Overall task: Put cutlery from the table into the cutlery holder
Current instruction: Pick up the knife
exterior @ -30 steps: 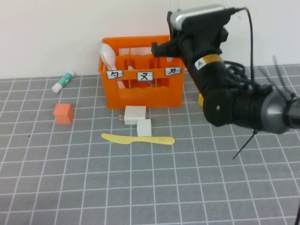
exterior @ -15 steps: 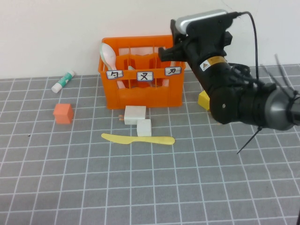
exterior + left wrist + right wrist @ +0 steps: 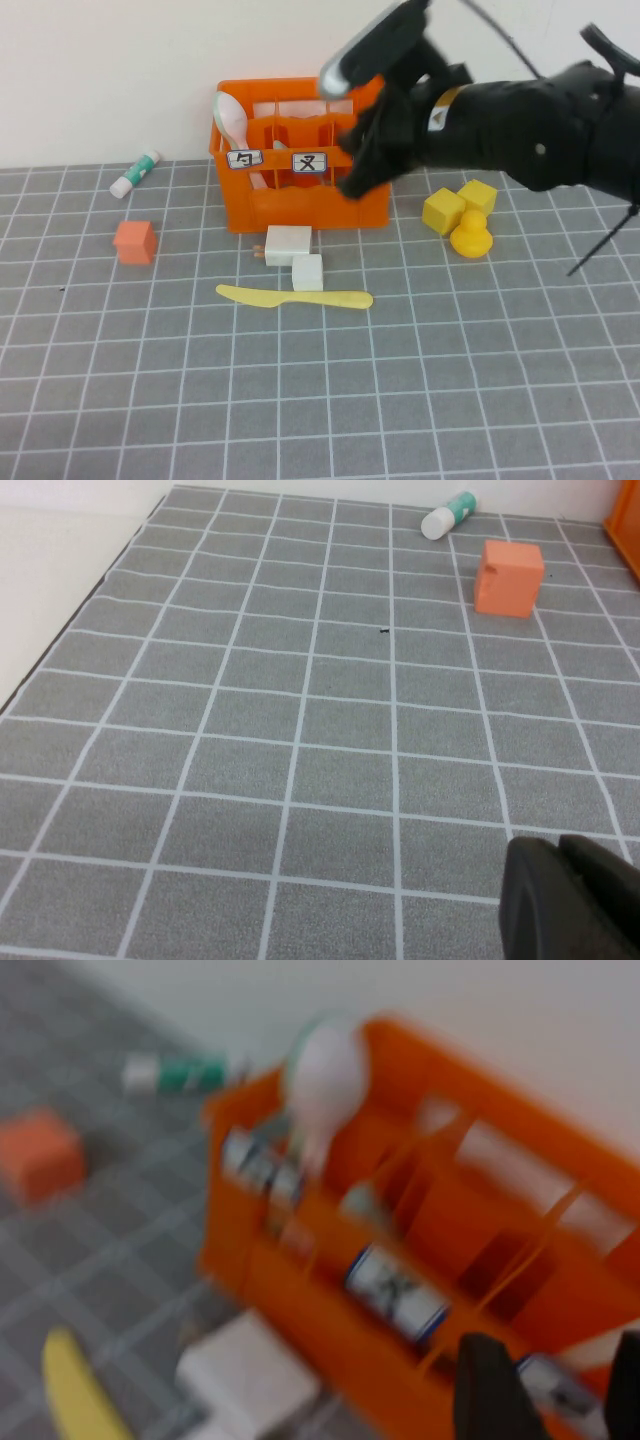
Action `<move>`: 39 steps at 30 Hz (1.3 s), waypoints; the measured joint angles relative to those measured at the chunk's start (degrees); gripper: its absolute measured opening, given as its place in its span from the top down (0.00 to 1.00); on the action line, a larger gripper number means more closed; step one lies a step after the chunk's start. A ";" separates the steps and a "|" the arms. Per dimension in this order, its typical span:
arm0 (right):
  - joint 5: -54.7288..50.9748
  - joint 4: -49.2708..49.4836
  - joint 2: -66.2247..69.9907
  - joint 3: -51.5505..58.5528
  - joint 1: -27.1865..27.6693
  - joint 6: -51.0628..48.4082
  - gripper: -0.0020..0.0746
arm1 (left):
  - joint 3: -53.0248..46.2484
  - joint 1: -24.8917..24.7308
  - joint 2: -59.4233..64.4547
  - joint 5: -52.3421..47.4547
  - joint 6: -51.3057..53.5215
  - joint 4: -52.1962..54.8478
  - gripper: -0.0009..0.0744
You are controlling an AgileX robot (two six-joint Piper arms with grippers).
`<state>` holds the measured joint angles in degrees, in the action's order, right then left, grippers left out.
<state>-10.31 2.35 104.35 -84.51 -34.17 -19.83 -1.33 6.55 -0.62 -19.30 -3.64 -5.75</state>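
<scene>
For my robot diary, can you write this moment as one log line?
right gripper: by orange crate front | left gripper: parked | yellow knife: on table

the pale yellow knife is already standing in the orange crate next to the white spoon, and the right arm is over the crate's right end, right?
Not quite. The pale yellow knife lies flat on the table, in front of the orange crate, as the high view shows. The white spoon does stand in the crate, and the right gripper is at its right end. The left gripper hangs low over bare tiles.
</scene>
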 joint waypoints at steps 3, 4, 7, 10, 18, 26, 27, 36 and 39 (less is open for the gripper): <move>-12.10 -1.52 0.79 -3.60 -2.05 -7.68 0.65 | 0.00 0.00 0.00 0.00 0.00 0.00 0.99; -15.42 -1.62 1.23 -4.69 -2.71 -10.21 0.66 | 0.00 0.00 0.00 0.00 0.00 0.00 0.99; -23.91 -1.64 3.45 -9.08 -3.88 -14.78 0.66 | 0.00 0.00 0.00 0.00 0.00 0.00 0.99; -32.87 -1.27 7.24 -13.60 -4.36 -18.11 0.66 | 0.00 0.00 0.00 0.00 0.00 0.00 0.99; -50.50 -0.14 19.84 -25.24 -5.57 -21.81 0.65 | 0.00 0.00 0.00 0.00 0.00 0.00 0.99; -55.76 0.96 28.29 -33.92 -5.54 -19.01 0.55 | 0.00 0.00 0.00 0.00 0.15 0.00 0.99; -55.80 0.96 29.02 -34.51 -5.54 -18.76 0.54 | 0.00 0.00 0.00 0.00 0.15 0.00 0.99; -53.88 -3.85 31.36 -36.05 -5.54 -14.52 0.53 | 0.00 0.00 0.00 0.00 0.15 0.00 0.99; -52.67 -5.19 31.36 -36.07 -5.54 -14.27 0.53 | 0.00 0.00 0.00 0.00 0.15 0.00 0.99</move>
<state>-62.99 -2.85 135.71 -120.58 -39.71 -34.10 -1.33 6.55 -0.62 -19.30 -3.49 -5.75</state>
